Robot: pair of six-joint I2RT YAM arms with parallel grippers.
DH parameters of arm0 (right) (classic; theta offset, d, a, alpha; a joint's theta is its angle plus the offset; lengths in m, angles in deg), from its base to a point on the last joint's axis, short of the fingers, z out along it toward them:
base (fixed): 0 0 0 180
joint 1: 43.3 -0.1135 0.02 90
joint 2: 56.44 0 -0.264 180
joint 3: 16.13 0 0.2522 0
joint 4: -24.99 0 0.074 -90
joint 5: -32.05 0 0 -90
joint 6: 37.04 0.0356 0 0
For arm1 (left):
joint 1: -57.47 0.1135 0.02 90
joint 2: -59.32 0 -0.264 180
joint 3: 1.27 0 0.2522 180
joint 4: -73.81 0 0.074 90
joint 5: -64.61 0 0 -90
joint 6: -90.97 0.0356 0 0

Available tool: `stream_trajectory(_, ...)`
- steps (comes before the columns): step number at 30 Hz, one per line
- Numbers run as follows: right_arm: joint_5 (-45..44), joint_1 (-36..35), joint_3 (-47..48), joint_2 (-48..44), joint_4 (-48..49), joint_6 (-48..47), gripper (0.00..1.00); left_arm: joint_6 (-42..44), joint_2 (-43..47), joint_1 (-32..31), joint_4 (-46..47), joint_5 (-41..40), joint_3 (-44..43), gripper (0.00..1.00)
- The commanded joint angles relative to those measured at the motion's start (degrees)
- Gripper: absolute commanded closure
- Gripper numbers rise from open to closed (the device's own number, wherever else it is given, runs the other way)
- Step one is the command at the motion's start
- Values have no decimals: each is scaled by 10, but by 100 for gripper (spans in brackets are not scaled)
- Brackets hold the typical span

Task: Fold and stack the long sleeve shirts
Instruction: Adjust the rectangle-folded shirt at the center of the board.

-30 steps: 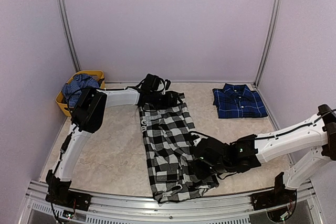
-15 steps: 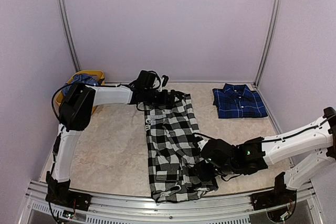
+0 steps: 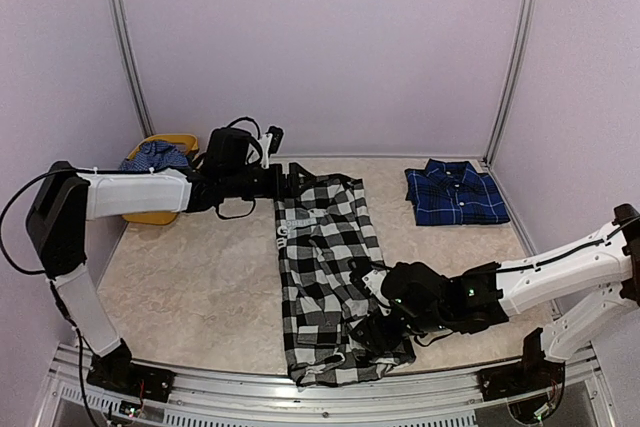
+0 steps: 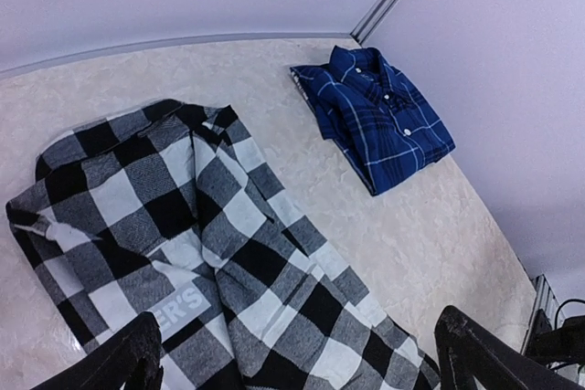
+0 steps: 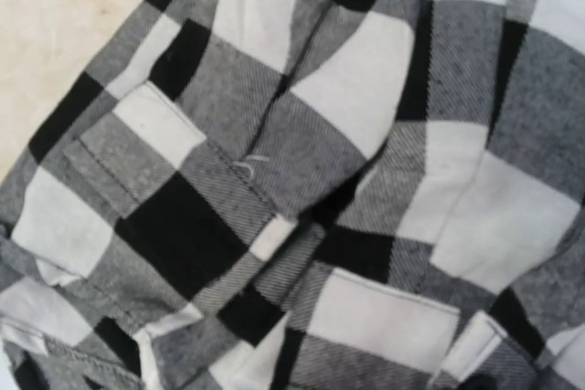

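Step in hand: folding the check shirt (image 3: pixel 318 267), lying long 12-to-6 at ctr. The navy shirt (image 3: pixel 455 193) sits folded at 2 o'clock. Your left gripper (image 3: pixel 291 179) is at the collar end, fingers wide apart, holding nothing. Your right gripper (image 3: pixel 374 324) is low on the hem at 5 o'clock; can't tell its grip. Next prob. needs both ends pinched, then hem brought to collar.

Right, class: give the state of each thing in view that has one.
Check shirt, part folded, stretched lengthwise, near end rumpled.
Navy plaid shirt, folded flat, far right.
Yellow basket, holding blue cloth.
Left hand, open, empty, at check shirt's far edge.
Right hand, low on check shirt's near end; grip unclear.
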Motion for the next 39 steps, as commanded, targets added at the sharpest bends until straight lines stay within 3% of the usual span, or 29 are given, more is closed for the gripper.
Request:
stream_trajectory(1,-18,-3,7,-13,-18,-1,38,-5,79,-30,-7,-51,88,1)
stream_trajectory(8,-4,33,-1,-33,-21,-8,39,-53,168,-112,3,-72,255,1)
stream_trajectory(12,4,73,4,-29,-25,-12,38,-71,157,-129,16,-74,284,1)
stream_trajectory(25,37,125,12,26,10,-23,38,-40,-18,-121,13,-50,178,1)
stream_trajectory(39,133,232,52,146,83,-76,39,-35,-116,-53,-20,-31,102,2)
